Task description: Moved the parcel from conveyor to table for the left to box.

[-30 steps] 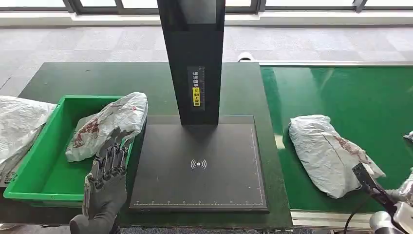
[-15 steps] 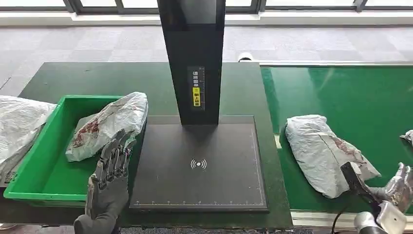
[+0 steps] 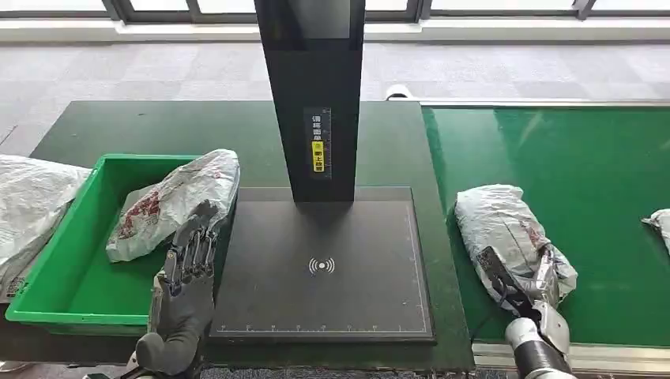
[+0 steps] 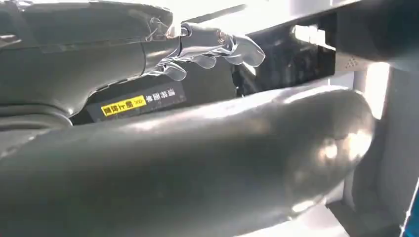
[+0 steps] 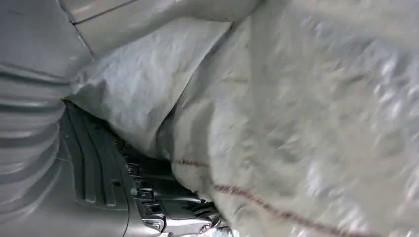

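Now, from the head view, my right hand (image 3: 531, 290) is at the near end of the parcel (image 3: 506, 237), which lies on the green conveyor (image 3: 577, 174) close to its left edge, just beside the table (image 3: 158, 126). I think it is placed there because this is the end nearest to me, and from there the parcel can be drawn across the edge toward the black scanning plate (image 3: 324, 264) in the middle of the table. My fingers touch the wrapping, but whether they are closed around it I cannot tell from this view. My left hand (image 3: 186, 296) stands upright over the near edge of the table, between the green box (image 3: 55, 276) and the plate, with fingers straight and holding nothing; it waits there, I judge, because boxing is its part. Another parcel (image 3: 174, 201) rests over the right rim of the box, half inside. A further wrapped item (image 3: 660, 225) lies at the right edge of the conveyor. From the left wrist view, my left hand is seen with its fingers (image 4: 222, 47) spread and free, in front of the black column with the yellow label (image 4: 123, 104). From the right wrist view, the grey wrapping lies pressed against the ribbed cover of my right hand, with soft folds, so it will deform under pressure; the grip itself stays hidden.
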{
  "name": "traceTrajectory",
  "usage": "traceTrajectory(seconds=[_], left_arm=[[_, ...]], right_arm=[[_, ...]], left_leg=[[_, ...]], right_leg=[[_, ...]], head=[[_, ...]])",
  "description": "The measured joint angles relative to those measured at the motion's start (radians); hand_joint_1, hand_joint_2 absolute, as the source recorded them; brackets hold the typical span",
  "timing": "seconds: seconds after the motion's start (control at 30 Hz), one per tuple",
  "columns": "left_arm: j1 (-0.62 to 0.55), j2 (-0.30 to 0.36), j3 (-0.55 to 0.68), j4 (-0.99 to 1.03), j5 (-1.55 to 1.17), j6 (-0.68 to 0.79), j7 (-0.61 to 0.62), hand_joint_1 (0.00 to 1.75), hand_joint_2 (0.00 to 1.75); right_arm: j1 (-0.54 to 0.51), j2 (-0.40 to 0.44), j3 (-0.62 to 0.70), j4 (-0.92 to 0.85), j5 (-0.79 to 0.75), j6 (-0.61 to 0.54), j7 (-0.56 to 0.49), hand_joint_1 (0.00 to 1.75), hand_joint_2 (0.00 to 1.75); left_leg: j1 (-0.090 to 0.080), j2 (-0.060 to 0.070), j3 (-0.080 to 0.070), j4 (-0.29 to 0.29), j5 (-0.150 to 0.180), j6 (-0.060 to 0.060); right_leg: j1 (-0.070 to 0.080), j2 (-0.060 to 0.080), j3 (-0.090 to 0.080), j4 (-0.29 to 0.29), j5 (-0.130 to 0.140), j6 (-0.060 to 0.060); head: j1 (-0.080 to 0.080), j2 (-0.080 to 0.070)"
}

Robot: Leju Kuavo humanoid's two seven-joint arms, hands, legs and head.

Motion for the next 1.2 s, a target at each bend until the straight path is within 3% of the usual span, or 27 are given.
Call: traceTrajectory(seconds=[0.27, 0.3, 0.47, 0.57, 0.77, 0.93, 1.07, 1.2], left_arm=[[-0.005, 0.000, 0.000, 0.006, 0.016, 0.027, 0.000, 0.00, 0.00], [-0.008, 0.000, 0.000, 0.009, 0.016, 0.027, 0.000, 0.00, 0.00], [-0.017, 0.000, 0.000, 0.019, 0.016, 0.027, 0.000, 0.00, 0.00], [-0.014, 0.000, 0.000, 0.018, 0.012, 0.045, 0.000, 0.00, 0.00], [0.011, 0.000, -0.002, -0.005, 0.011, 0.093, 0.000, 0.00, 0.00], [0.020, 0.000, -0.008, -0.015, 0.011, 0.100, 0.000, 0.00, 0.00], [0.021, 0.000, -0.010, -0.016, 0.010, 0.124, 0.000, 0.00, 0.00], [0.022, 0.001, -0.019, -0.024, -0.001, 0.155, -0.001, 0.00, 0.00]], right_arm=[[-0.029, 0.011, 0.024, 0.037, 0.004, 0.128, 0.075, 0.00, 1.75], [-0.029, 0.011, 0.026, 0.038, 0.005, 0.145, 0.081, 1.75, 1.75], [-0.030, 0.010, 0.039, 0.045, -0.002, 0.161, 0.074, 1.75, 1.75], [-0.029, 0.010, 0.039, 0.045, -0.048, 0.109, 0.026, 1.75, 1.75], [0.002, 0.016, 0.023, 0.003, -0.290, -0.015, -0.224, 1.75, 1.75], [0.020, 0.023, 0.007, -0.033, -0.337, -0.021, -0.279, 1.75, 1.75], [0.061, 0.041, -0.013, -0.107, -0.530, -0.007, -0.457, 1.75, 1.75], [0.140, 0.074, -0.014, -0.248, -0.709, 0.033, -0.551, 1.75, 1.75]], left_leg=[[0.000, 0.001, 0.001, 0.000, 0.000, 0.000], [0.000, 0.001, 0.002, 0.000, 0.000, 0.000], [0.000, 0.001, 0.004, 0.000, 0.000, 0.000], [0.000, 0.002, 0.005, 0.000, 0.000, 0.000], [0.000, 0.002, 0.003, 0.000, 0.000, 0.000], [0.000, 0.001, 0.002, 0.000, 0.000, 0.000], [0.000, 0.001, 0.000, 0.000, 0.000, 0.000], [0.000, -0.001, -0.002, 0.000, 0.000, 0.000]], right_leg=[[0.000, 0.001, 0.000, 0.000, 0.000, 0.000], [0.000, 0.001, 0.001, 0.000, 0.000, 0.000], [0.000, 0.001, 0.003, 0.000, 0.000, 0.000], [0.001, 0.002, 0.004, 0.000, 0.001, -0.001], [0.000, 0.002, 0.002, 0.000, 0.002, -0.001], [0.000, 0.002, 0.001, 0.000, 0.002, -0.001], [0.000, 0.001, -0.001, 0.000, 0.002, -0.001], [0.000, 0.000, -0.002, 0.000, 0.001, -0.001]], head=[[0.000, 0.000], [0.000, 0.000], [0.000, 0.000], [0.000, 0.000], [0.000, 0.000], [0.000, 0.000], [0.000, 0.000], [0.000, 0.000]])
